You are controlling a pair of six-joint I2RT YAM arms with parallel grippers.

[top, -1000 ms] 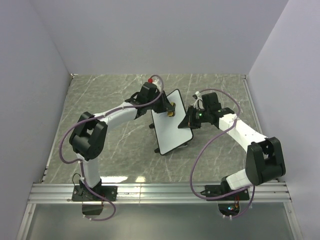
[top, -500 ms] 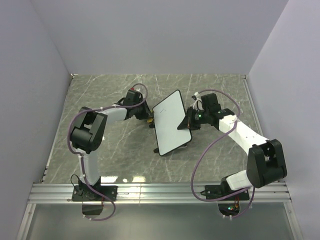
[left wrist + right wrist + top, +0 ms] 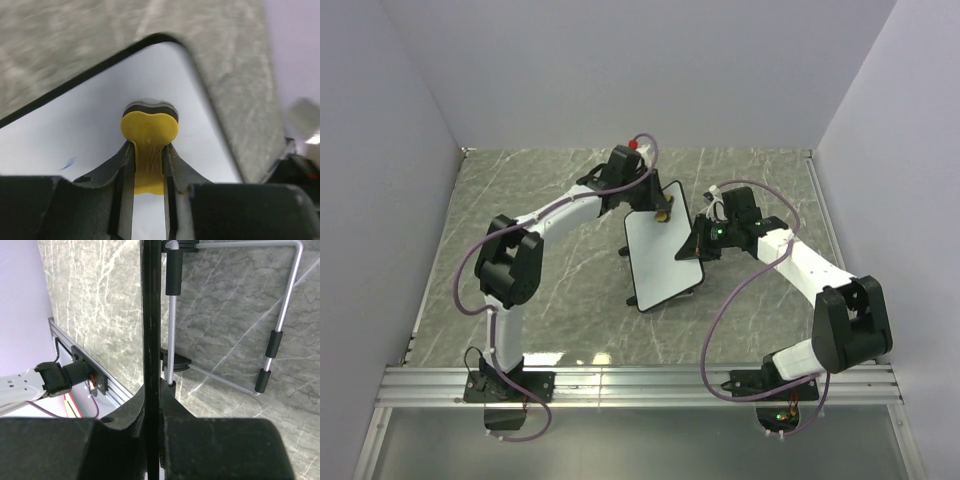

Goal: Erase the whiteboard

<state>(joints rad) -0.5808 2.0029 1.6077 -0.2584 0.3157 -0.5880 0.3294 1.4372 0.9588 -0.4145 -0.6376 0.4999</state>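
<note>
left gripper: jaws narrow, gripping yellow eraser, its tip against the board near a far corner | right gripper: jaws nearly closed, pinching the board's edge | board: propped tilted mid-table between arms, small blue mark

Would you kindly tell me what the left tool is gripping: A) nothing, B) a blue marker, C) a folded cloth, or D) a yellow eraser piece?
D: the left wrist view shows the left tool clamped on a yellow eraser piece over the whiteboard.
</note>
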